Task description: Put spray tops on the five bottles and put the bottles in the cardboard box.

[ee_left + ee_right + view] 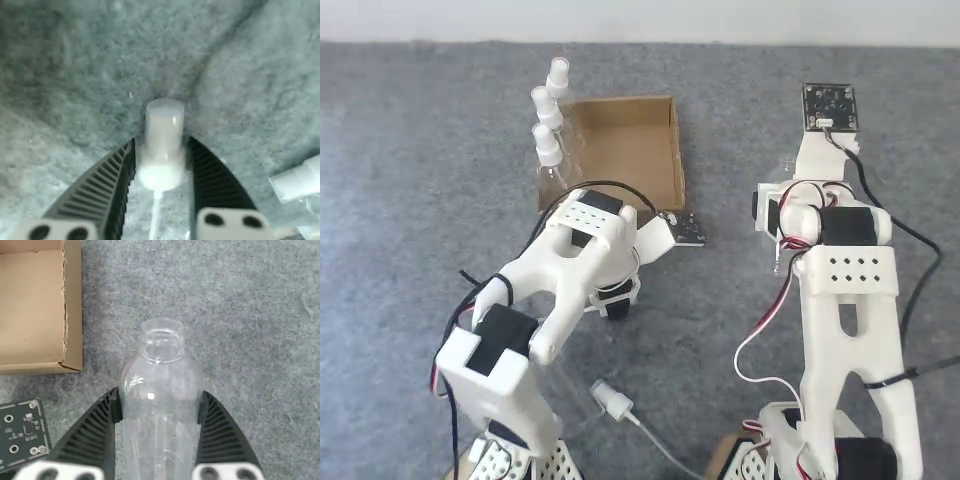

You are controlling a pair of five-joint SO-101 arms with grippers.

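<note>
The fourth bottle is being capped. Three capped bottles [549, 150] are standing along the left wall of the cardboard box [630, 140] at the far side of the table [420, 200], though it is hard to tell whether they are just inside that wall.

The left claw [161, 145] is closing on a spray top [162, 135] at its collar, its jaws still open on either side, and the thin dip tube [156, 210] is trailing back between them. The right claw [160, 396] is clamping an uncapped bottle [160, 370] around its shoulder, with the open neck [161, 337] pointing away from the wrist, right of the box's near corner.

A spare spray top [615, 403] is lying on the table near the base of the left arm, presumably waiting for the fifth bottle.

The next move is likely bringing the two arms together. That means lining up the tube's end over the open neck, feeding it down inside, then seating the collar squarely. The tube is thin and flexible and the neck is narrow, so any tilt risks it catching on the rim. After that the bottle is going into the box beside the other three.
</note>
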